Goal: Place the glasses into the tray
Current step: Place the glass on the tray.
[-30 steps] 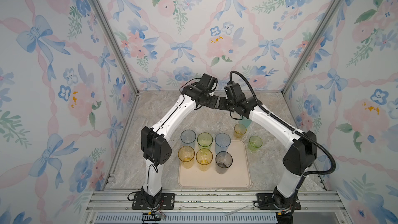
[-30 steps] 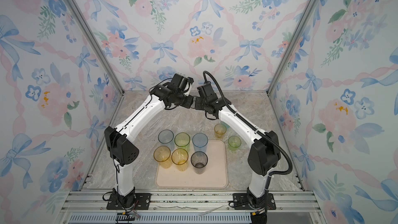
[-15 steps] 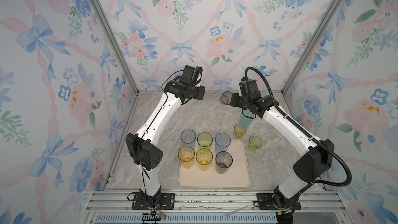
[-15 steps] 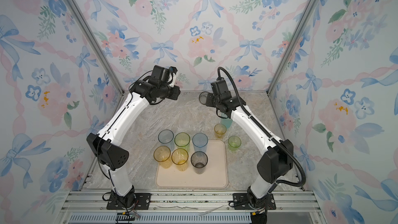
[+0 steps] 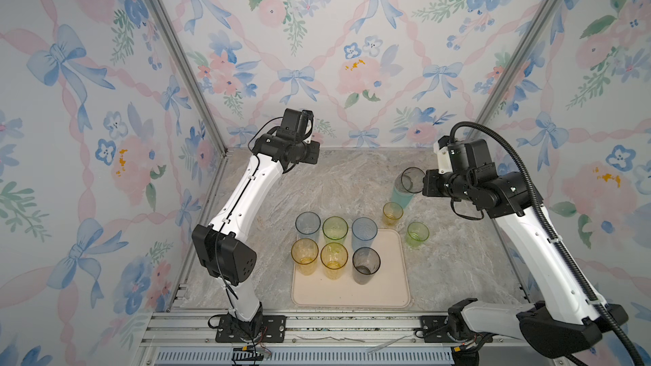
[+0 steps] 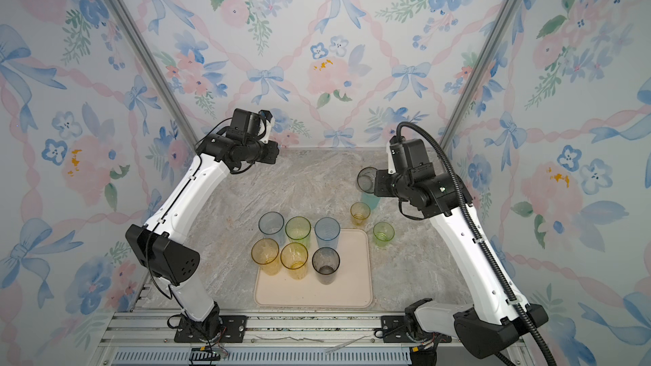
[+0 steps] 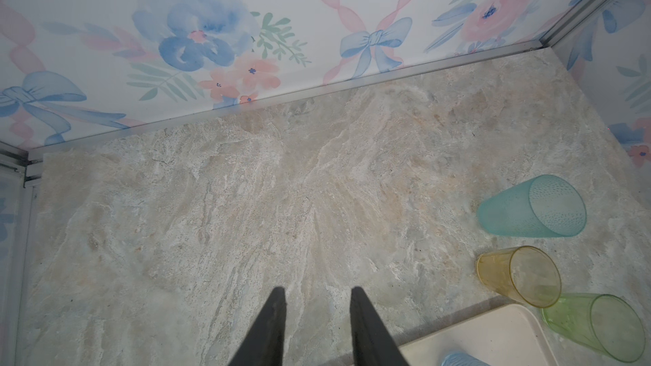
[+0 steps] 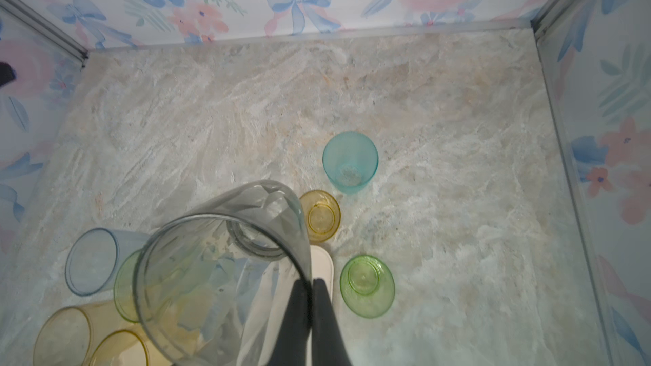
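Smoky grey tall translucent glass hangs tilted in the air over the back right of the marbled tabletop, above the tall teal tumbler. The right gripper has its fingers pinched tight on the wall at the rim. 1 second ago both grippers met at the back middle. Since then they have swung apart, and the left gripper has drawn back to the far left, fingers partly open and holding nothing. I judge the handover done, so the carry to the tray falls to the right arm alone. The flat cream-beige rectangular tray has 6 tall tinted glasses grouped at its far left, and its near half is bare. A short amber glass and a short green glass wait on the table near its far right corner.
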Robot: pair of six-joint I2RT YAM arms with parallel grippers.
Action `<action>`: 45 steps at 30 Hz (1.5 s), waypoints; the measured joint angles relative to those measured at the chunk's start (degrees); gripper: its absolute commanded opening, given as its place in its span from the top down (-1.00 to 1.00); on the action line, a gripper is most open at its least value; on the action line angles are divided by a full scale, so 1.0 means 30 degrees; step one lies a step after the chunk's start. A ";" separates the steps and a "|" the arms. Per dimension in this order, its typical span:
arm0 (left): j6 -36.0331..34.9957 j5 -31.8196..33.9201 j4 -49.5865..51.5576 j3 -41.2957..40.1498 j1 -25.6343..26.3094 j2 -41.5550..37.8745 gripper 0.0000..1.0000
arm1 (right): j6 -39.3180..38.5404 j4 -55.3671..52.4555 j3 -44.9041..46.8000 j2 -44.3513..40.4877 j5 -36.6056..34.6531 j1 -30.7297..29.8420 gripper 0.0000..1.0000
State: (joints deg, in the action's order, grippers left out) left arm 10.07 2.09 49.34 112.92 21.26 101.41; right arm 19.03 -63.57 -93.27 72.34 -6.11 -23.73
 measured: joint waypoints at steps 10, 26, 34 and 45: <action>0.0015 -0.0270 -0.0022 -0.0066 -0.0277 0.0000 0.32 | 0.0532 -0.2390 0.4860 -0.0539 0.1421 -0.0911 1.00; 0.0022 -0.0284 -0.0036 -0.1253 -0.0277 -0.0408 0.31 | 0.0947 0.0444 0.8378 0.1552 0.1829 -0.1545 1.00; 0.0022 -0.0255 -0.0058 -0.1253 -0.0277 -0.0962 0.31 | 0.0882 0.2120 0.8415 0.3555 0.1821 -0.1617 1.00; 0.0022 -0.0124 -0.0058 -0.1253 -0.0350 -0.0969 0.31 | 0.0605 0.3373 0.8765 0.4532 0.1749 -0.1566 1.00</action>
State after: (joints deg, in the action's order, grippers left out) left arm 10.13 1.72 49.17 109.16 20.21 98.50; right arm 20.84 -53.45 -66.98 85.93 -0.86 -28.42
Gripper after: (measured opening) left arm 0.346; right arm 0.049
